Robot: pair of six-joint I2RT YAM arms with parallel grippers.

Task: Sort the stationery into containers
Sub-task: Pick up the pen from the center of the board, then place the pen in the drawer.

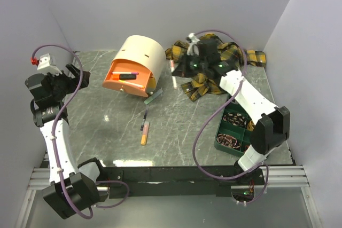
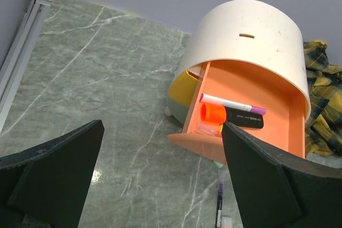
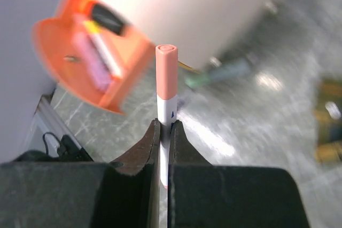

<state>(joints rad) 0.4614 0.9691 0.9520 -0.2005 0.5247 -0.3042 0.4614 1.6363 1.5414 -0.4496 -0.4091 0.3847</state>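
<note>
My right gripper (image 3: 165,126) is shut on a white pen with a salmon-pink cap (image 3: 166,78), held above the table to the right of the cream drum-shaped drawer box (image 1: 141,57); in the top view that gripper (image 1: 181,65) hangs in front of the plaid shirt. The box's orange drawer (image 2: 240,132) stands open and holds a white marker with a purple cap (image 2: 230,104), a black marker (image 2: 243,117) and an orange highlighter (image 2: 212,115). An orange highlighter (image 1: 144,133) and a dark pen (image 1: 145,118) lie on the table. My left gripper (image 2: 160,180) is open and empty, left of the box.
The dark green tray (image 1: 219,141) sits at the right front with coiled rubber bands in its compartments. A yellow-and-black plaid shirt (image 1: 214,73) lies at the back right. A pale green marker (image 1: 154,97) lies beside the drawer box. White walls close in three sides.
</note>
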